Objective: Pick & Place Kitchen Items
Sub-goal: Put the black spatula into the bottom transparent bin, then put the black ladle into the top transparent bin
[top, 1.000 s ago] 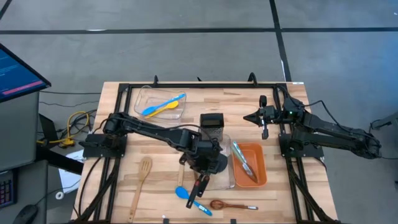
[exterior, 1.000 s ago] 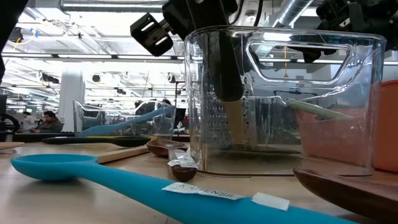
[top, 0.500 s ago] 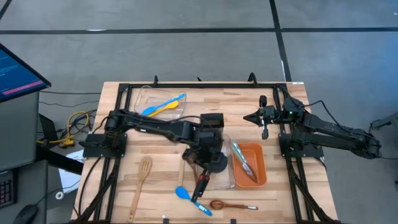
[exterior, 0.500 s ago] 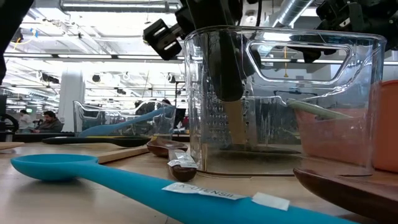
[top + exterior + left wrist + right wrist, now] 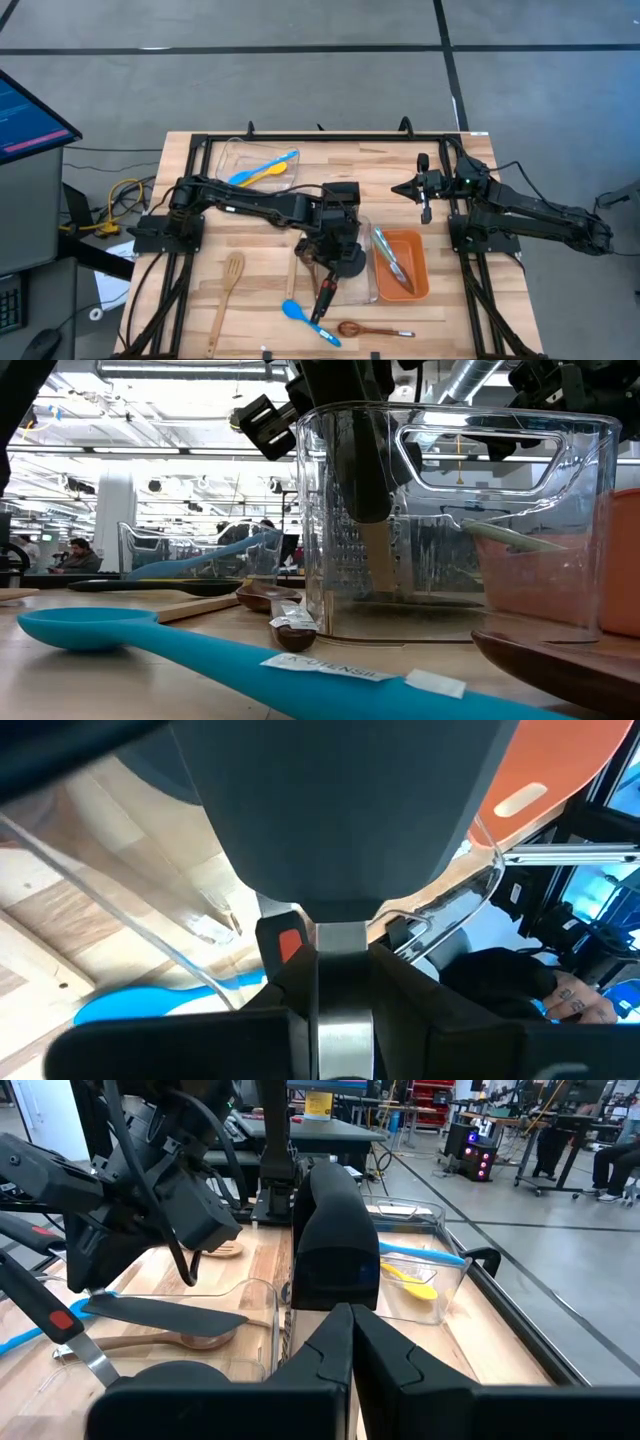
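The left arm reaches across the worktop (image 5: 200, 290) to the clear bin (image 5: 362, 285) at centre front. The left pincer (image 5: 326, 283) is at the bin's front-left edge, over a black turner (image 5: 326, 290) with a red mark on its handle. Whether the fingers grip the turner cannot be told; the wrist view shows the turner's metal neck between them.

The right arm waits at the right rear of the worktop. The right pincer (image 5: 424, 205) is closed and empty, pointing toward the centre.

Item positions:
- Grater (image 5: 341, 197): upright, just behind the clear bin.
- Tongs (image 5: 391, 258): in the orange bin (image 5: 417, 282), just right of the clear bin.
- Blue and yellow spoons (image 5: 262, 170): in the rear clear bin (image 5: 224, 158).
- Wooden spatula (image 5: 228, 290): flat on the worktop, front left.
- Blue spoon (image 5: 298, 314): near the front edge, partly under the turner's handle.
- Brown spoon (image 5: 352, 328): just right of the blue spoon.
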Available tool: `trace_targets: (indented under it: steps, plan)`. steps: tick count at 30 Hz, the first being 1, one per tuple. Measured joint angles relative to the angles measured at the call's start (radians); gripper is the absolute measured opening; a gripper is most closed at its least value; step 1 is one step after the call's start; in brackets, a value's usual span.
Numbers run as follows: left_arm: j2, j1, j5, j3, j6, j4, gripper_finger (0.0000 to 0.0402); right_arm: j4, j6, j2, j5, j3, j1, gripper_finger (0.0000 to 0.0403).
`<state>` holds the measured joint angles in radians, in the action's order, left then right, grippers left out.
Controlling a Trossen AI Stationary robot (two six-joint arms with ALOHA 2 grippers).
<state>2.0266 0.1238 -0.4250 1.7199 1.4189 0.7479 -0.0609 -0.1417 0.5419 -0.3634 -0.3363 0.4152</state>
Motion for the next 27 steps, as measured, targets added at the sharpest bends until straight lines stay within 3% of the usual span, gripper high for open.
trace_targets:
  steps: [9,19,22,27]
  plan:
    - [0.000,0.006,0.004,0.000,-0.026,-0.016,0.0089,0.007,0.000,0.000,0.000,0.000,0.000,0.0001]
    - [-0.012,0.021,0.002,0.000,-0.046,-0.026,0.0106,0.011,0.000,0.000,0.000,0.000,0.000,0.0001]
    - [-0.039,0.021,0.003,0.001,-0.135,-0.046,0.0100,0.010,0.000,0.000,0.000,0.000,0.000,0.0001]
    - [-0.093,0.029,0.036,0.001,-0.414,-0.086,0.0071,0.005,0.001,0.000,-0.001,0.000,-0.001,0.0001]
